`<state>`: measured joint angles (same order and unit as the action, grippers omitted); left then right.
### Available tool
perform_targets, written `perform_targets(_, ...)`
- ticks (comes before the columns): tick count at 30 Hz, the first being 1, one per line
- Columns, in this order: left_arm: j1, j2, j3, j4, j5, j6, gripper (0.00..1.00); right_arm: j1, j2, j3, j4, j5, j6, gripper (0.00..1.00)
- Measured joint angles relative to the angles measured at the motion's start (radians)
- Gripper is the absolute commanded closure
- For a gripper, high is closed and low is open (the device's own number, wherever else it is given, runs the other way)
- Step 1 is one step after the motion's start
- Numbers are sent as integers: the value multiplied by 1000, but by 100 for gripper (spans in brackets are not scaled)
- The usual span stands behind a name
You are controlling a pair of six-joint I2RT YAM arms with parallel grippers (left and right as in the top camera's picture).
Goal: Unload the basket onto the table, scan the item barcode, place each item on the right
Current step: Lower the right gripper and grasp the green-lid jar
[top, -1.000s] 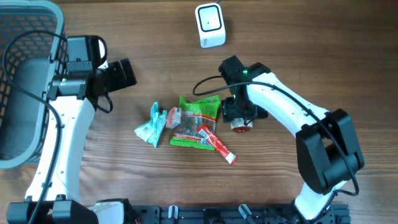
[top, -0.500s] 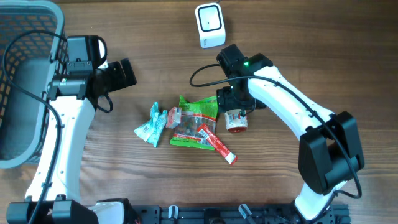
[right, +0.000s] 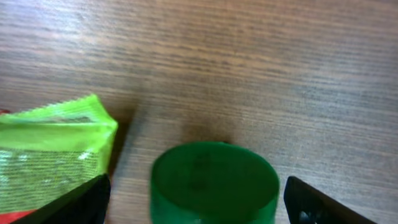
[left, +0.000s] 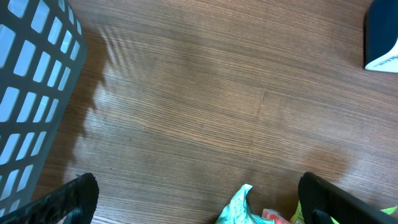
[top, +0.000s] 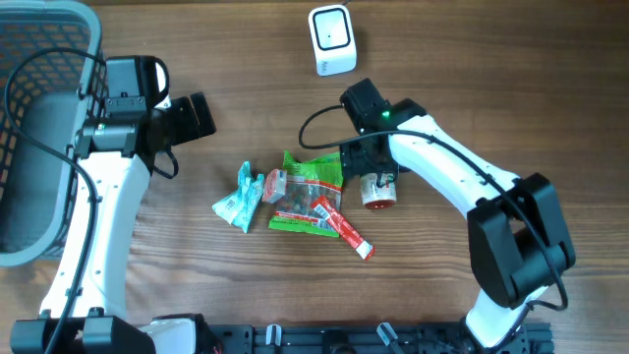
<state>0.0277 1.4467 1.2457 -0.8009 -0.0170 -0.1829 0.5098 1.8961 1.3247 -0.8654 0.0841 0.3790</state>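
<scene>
Brown wood makes up the desk [top: 246,108], and all the things sit on it. A big gray basket [top: 39,128] with holes in its walls sits at the far left edge. The left arm [top: 108,187] stands next to the basket. The right arm [top: 462,187] bends in from the other side toward the middle.

A small pile lies in the middle of the desk. A green bag [top: 313,187] is the biggest thing in the pile. A blue-green bag [top: 239,197] lies near it on the left. A white scanner [top: 332,39] stands at the far edge, well apart from the pile.

A little bottle [top: 378,190] lies just right of the green bag, under the end of the right arm. A red stick [top: 346,229] lies over the green bag's lower right corner.

The right jaws are spread wide. One finger [right: 68,202] is on each side of the bottle's green cap [right: 214,180], with a gap on both sides, so they are not gripping it. The left jaws are spread wide too. Their fingers [left: 65,199] hang over bare wood with nothing between them.
</scene>
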Motion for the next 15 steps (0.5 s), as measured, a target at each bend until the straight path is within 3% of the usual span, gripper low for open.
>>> perform_targets(3,0,0,0,0,0,0,0,0,0,-34,48,4,-11,11)
perform_targets(6,0,0,0,0,0,0,0,0,0,-79,101,8,-33,26)
perform_targets(15,0,0,0,0,0,0,0,0,0,-95,107,11,-49,26)
